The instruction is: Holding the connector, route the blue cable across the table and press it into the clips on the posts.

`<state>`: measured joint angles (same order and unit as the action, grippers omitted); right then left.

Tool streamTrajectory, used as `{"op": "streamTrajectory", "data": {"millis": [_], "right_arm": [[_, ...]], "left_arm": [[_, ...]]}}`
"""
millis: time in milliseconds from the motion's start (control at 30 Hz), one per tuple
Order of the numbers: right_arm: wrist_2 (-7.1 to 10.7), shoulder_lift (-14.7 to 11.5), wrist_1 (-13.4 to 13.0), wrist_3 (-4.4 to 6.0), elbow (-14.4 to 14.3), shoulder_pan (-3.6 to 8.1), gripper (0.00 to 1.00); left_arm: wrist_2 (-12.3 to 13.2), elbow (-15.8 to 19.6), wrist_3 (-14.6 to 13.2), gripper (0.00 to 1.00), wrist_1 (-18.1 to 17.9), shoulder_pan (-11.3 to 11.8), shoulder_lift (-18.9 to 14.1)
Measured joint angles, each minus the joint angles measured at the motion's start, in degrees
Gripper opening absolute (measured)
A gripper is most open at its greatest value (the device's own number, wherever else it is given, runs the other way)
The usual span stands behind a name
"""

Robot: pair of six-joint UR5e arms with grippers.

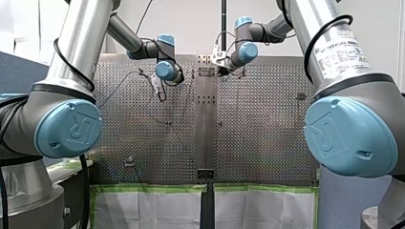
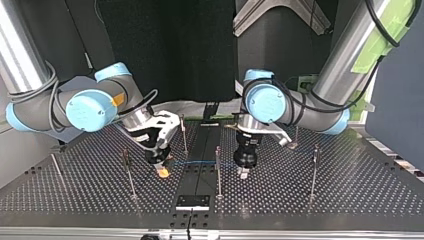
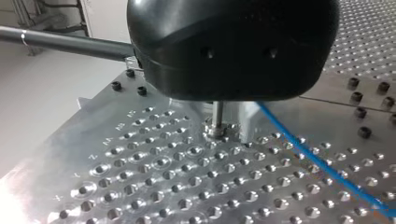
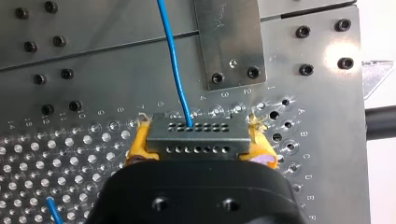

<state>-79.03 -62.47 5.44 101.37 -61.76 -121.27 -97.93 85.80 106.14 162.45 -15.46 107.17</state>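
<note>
My right gripper [image 2: 162, 171] has its yellow pads [image 4: 140, 142] clamped on the two short ends of the grey connector [image 4: 198, 135], held low over the perforated worktop [image 2: 350, 190]. The blue cable [image 4: 173, 65] leaves the connector's face straight ahead of those fingers and runs across towards my left gripper [image 2: 243, 172]. In the left wrist view my left fingers show pale and apart below the black housing, so they are not closed on the cable. I only see the cable passing just beside them and a post foot [image 3: 215, 130] right under the housing.

My worries from here:
- The left housing sits so close to that post that a careless sideways move could knock or bend it.
- The cable seems to cross the middle post [image 2: 218, 172] partway down, below the clip [image 2: 218, 149] at its top. Unless I lift it, I judge it will slide past underneath.
- If my left fingers later pinch the wire and I pull the connector away, the thin cable could strain at its socket, or twist the connector out of the pads
</note>
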Motion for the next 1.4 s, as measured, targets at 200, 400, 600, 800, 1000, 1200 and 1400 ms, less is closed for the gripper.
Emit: {"op": "streamTrajectory", "data": {"millis": [200, 400, 600, 800, 1000, 1200, 1400], "right_arm": [[0.0, 0.1, 0.1, -0.05, 0.0, 0.02, 0.0], [-0.06, 0.1, 0.2, -0.16, 0.0, 0.05, 0.0], [-1.15, 0.1, 0.6, -0.34, -0.1, 0.44, 0.0], [-2.03, 0.1, 0.8, -0.57, -0.1, 1.23, 0.0], [-2.26, 0.0, 1.0, -0.71, -0.2, 1.79, 0.0], [-2.28, -0.1, 1.2, -0.85, -0.3, 2.22, 0.0], [-2.29, -0.1, 1.6, -1.13, -0.4, 2.56, 0.0]], "left_arm": [[-0.1, 0.0, -0.1, 1.0, 1.7, -0.2, 0.0], [-1.1, 0.1, -0.5, 1.0, 4.7, -0.5, -0.1], [-1.9, 1.9, -1.3, 1.0, 8.1, -0.9, -2.2], [-1.5, 5.2, -1.3, 1.0, 9.0, -1.6, -5.6], [-1.0, 7.3, -1.9, 1.0, 9.9, -2.7, -7.3], [-1.2, 9.2, -2.1, 1.0, 10.1, -4.2, -10.0], [-1.3, 9.6, -3.4, 1.0, 10.0, -5.8, -13.1]]}}
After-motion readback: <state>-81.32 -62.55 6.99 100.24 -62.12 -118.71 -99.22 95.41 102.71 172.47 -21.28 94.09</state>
